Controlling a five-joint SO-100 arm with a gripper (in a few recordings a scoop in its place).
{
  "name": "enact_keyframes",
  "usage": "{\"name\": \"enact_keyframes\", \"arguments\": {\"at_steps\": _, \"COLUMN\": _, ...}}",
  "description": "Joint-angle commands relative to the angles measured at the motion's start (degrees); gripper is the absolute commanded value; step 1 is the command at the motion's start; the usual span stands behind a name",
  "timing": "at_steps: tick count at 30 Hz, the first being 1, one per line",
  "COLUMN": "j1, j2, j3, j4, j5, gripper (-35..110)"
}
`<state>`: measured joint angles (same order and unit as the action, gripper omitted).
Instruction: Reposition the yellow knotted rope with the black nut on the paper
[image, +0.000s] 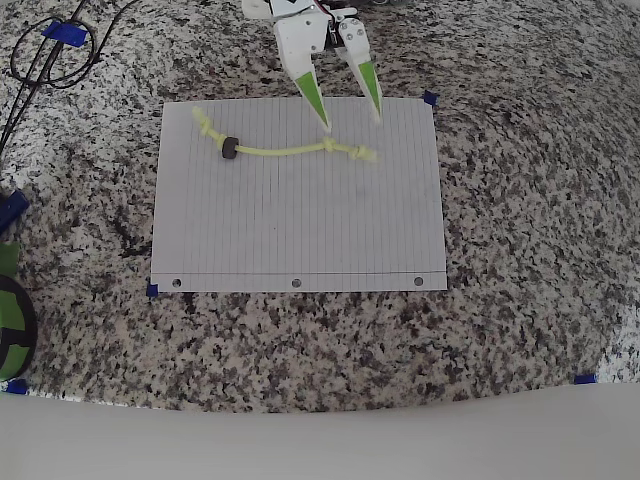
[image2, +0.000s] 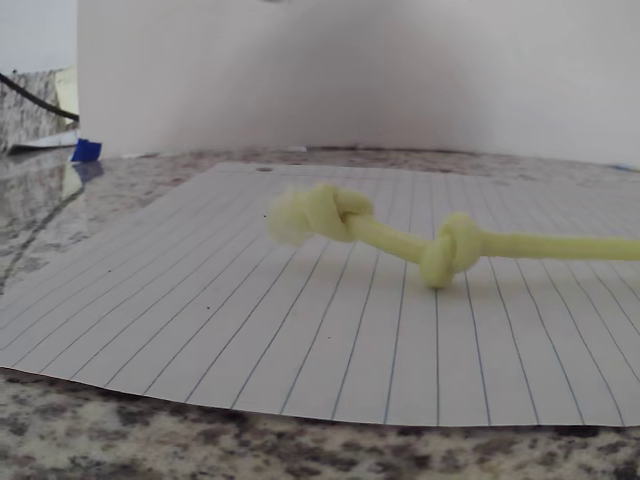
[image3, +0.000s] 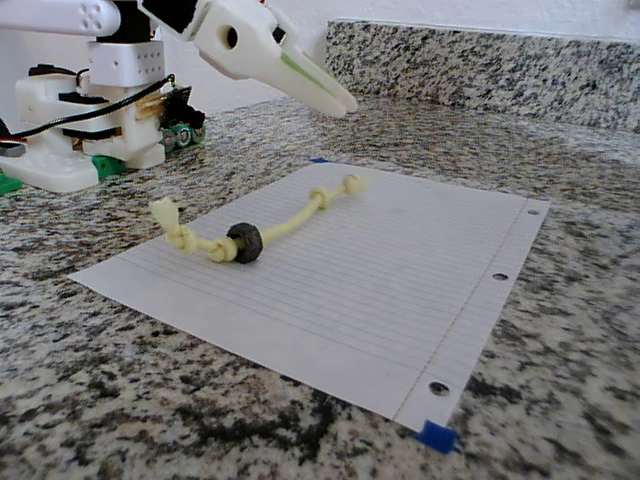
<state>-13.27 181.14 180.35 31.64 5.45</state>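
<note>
The yellow knotted rope (image: 285, 149) lies across the upper part of the paper (image: 300, 225), curving from upper left to right. The black nut (image: 230, 148) sits on it near the left end, also seen as the black nut (image3: 244, 241) in the fixed view. My gripper (image: 351, 117) hovers open above the rope's right end, white fingers with green tips spread apart, holding nothing. In the wrist view the rope (image2: 420, 240) shows its frayed end and two knots lying on the paper (image2: 300, 330). The gripper (image3: 335, 100) hangs well above the sheet.
The sheet rests on a speckled granite counter (image: 530, 260), taped at its corners with blue tape (image: 430, 98). Black cables (image: 50, 55) lie at the upper left. The arm's white base (image3: 90, 130) stands behind the paper, and a granite backsplash (image3: 480, 60) runs along the far side.
</note>
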Motion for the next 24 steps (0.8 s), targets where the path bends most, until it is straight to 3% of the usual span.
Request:
{"name": "enact_keyframes", "arguments": {"at_steps": 1, "j1": -0.4, "j2": 0.5, "j3": -0.3, "j4": -0.8, "j5": -0.1, "gripper": 67}}
{"name": "enact_keyframes", "arguments": {"at_steps": 12, "j1": 5.1, "j2": -2.4, "j3": -3.4, "j4": 1.9, "j5": -6.5, "gripper": 57}}
{"name": "enact_keyframes", "arguments": {"at_steps": 20, "j1": 13.7, "j2": -12.9, "j3": -12.4, "j4": 11.4, "j5": -24.5, "gripper": 48}}
{"name": "enact_keyframes", "arguments": {"at_steps": 21, "j1": 14.4, "j2": -14.5, "j3": -13.6, "j4": 13.8, "j5": -25.8, "gripper": 45}}
{"name": "enact_keyframes", "arguments": {"at_steps": 24, "j1": 16.7, "j2": -18.4, "j3": -16.4, "j4": 17.7, "j5": -31.6, "gripper": 17}}
